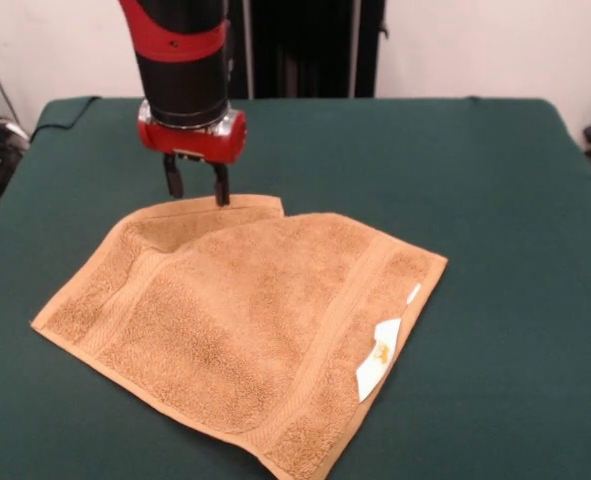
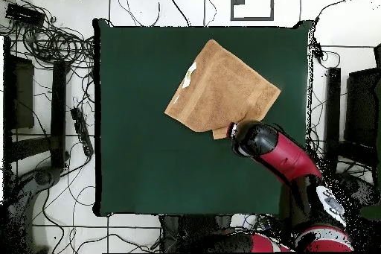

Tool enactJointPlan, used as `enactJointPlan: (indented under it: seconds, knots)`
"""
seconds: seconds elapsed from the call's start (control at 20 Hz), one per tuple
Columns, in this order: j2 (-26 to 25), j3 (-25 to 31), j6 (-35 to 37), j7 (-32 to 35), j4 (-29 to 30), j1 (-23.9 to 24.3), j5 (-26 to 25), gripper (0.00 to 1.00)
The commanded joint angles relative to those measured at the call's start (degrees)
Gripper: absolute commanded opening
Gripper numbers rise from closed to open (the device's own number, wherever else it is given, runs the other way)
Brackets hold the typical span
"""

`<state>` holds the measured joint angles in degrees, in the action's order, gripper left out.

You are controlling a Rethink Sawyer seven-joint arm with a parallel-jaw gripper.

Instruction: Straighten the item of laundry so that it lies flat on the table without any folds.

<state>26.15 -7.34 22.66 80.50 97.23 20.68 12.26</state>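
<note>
The orange-tan towel point(image 1: 245, 320) lies on the green table point(image 1: 495, 200), left of the middle in the front view. It is folded over itself: an upper layer covers most of it and a lower layer's corner point(image 1: 210, 212) sticks out at the far side. Its white label point(image 1: 378, 358) shows at the right edge. My gripper point(image 1: 196, 190) is open, its fingertips point(image 1: 221, 196) right at the towel's far edge and holding nothing. In the overhead view the towel point(image 2: 219, 91) lies upper right of centre, and the gripper point(image 2: 233, 130) is at its lower edge.
The red and black arm point(image 2: 286, 160) reaches in from the lower right in the overhead view. Cables and dark stands point(image 2: 59, 109) lie on the floor around the table point(image 2: 134, 154). Green cloth stretches to the right of the towel in the front view.
</note>
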Motion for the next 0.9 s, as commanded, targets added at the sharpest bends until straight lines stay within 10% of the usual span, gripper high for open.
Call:
enactJointPlan:
  seconds: [0.05,0.9]
  knots:
    - [-5.52,4.42,-5.5,10.2,3.07,-0.56,-1.77,1.0]
    - [-10.27,6.58,-13.92,11.78,4.22,0.59,-1.01,1.0]
